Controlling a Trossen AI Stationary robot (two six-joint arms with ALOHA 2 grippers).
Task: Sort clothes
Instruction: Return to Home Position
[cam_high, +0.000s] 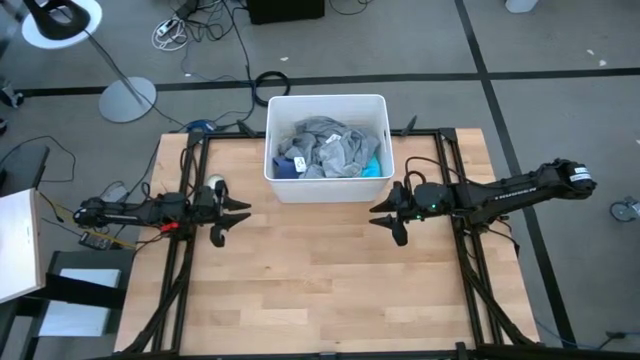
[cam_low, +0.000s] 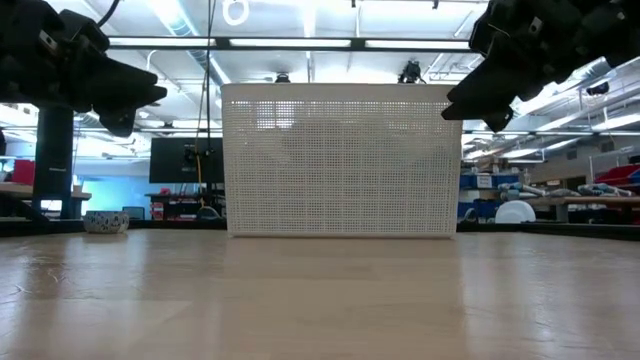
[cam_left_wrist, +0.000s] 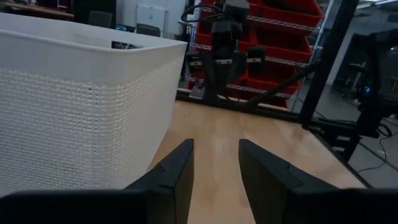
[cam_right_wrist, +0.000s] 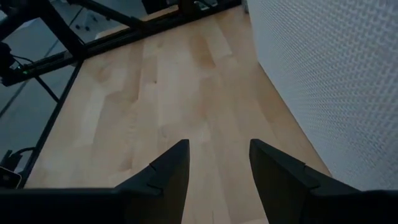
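The room around me is a workshop: a grey floor with loose cables (cam_high: 270, 82) beyond the table, strip lights overhead in the low view, and red storage bins (cam_left_wrist: 280, 43) on racks across from my left wrist. The table (cam_high: 320, 290) is made of pale wood strips, flat and bare in front of me, with a dark frame along its sides; it looks smooth enough that cloth would slide on it rather than catch. At the middle of its far edge stands the white bin (cam_high: 326, 190), its walls perforated, and all the clothes I can see lie inside it, none on the table. The grey shirt (cam_high: 330, 145) takes up most of the heap, crumpled on top. A strip of the turquoise garment (cam_high: 377, 168) shows at the corner nearer my right arm, and something small and blue (cam_high: 286, 170), likely a sock, sits at the corner nearer my left. I judge all of it light, limp and not fragile: it will sag and trail from any hold, so a pinch on a raised fold or bunched ridge would serve better than one on a flat patch. I judge the sorting not yet begun, with all of it still to do. My left claw (cam_high: 232, 218) hangs above the table just off the bin's front corner on my left side, spread and holding nothing; my right claw (cam_high: 385, 218) mirrors it at the other corner, also spread and bare
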